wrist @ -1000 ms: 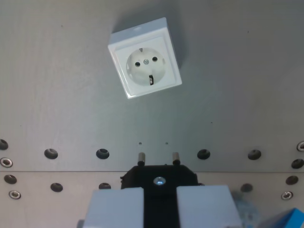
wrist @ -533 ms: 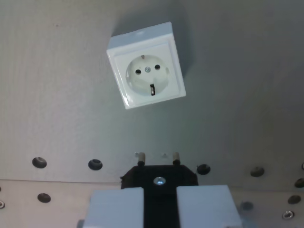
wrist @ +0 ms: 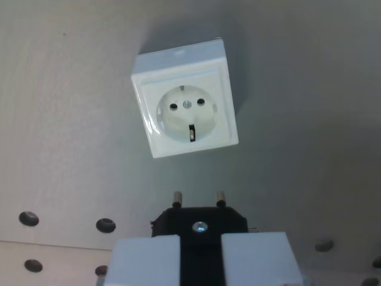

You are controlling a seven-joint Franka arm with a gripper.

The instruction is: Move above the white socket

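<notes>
A grey perforated table (wrist: 71, 119) fills the wrist view. On it sits the white socket (wrist: 184, 98), upper centre, turned slightly askew. Below it, apart from it, my gripper (wrist: 200, 253) clamps a black plug (wrist: 199, 220) — its two pins (wrist: 177, 198) point toward the socket.

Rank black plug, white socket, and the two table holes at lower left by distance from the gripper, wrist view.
1. Black plug: held in the gripper, bottom centre.
2. Table holes and: lower left, the inner one nearer.
3. White socket: ahead of the plug pins, upper centre; farther than the inner hole, close call against the outer.
</notes>
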